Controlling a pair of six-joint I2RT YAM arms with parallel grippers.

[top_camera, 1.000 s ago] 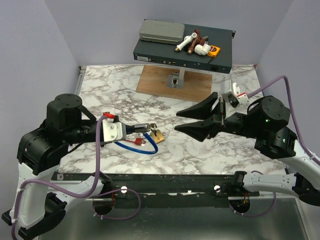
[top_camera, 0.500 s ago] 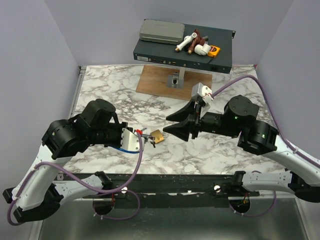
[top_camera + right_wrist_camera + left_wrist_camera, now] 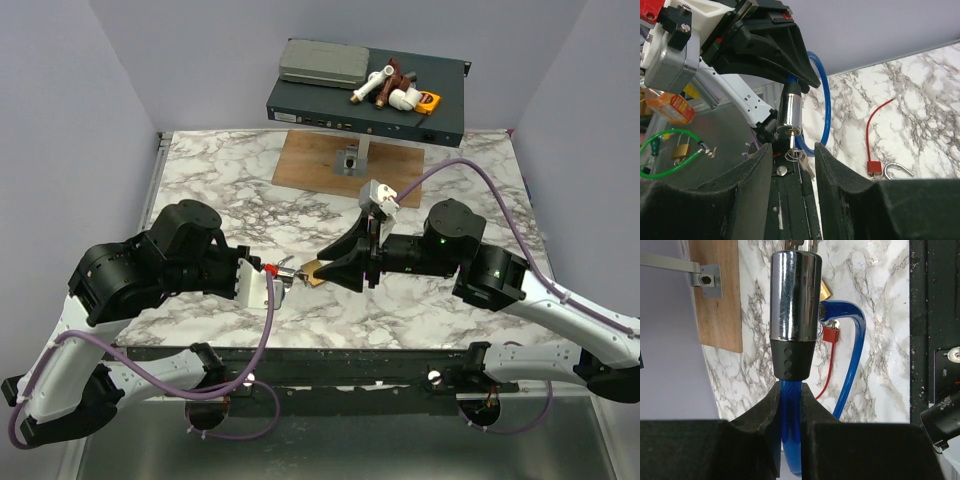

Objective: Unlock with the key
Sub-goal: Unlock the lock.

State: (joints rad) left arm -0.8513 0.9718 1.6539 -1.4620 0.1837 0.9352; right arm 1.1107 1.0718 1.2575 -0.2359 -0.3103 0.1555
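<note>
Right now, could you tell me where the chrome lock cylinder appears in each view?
Top: cylinder, just left of centre.
Left wrist: cylinder, top centre, above the blue cable.
Right wrist: cylinder, near centre.
Shared landmark: the marble table, in all three.

No writing reads clearly; print on the orange tag (image 3: 670,107) seems blurred.

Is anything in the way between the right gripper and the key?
Nothing visible. The key sticks out of the end of the cable lock, which the left gripper holds by its blue cable. The key faces the open gap of the right gripper. Only its ring and a second key hang beside it.
</note>
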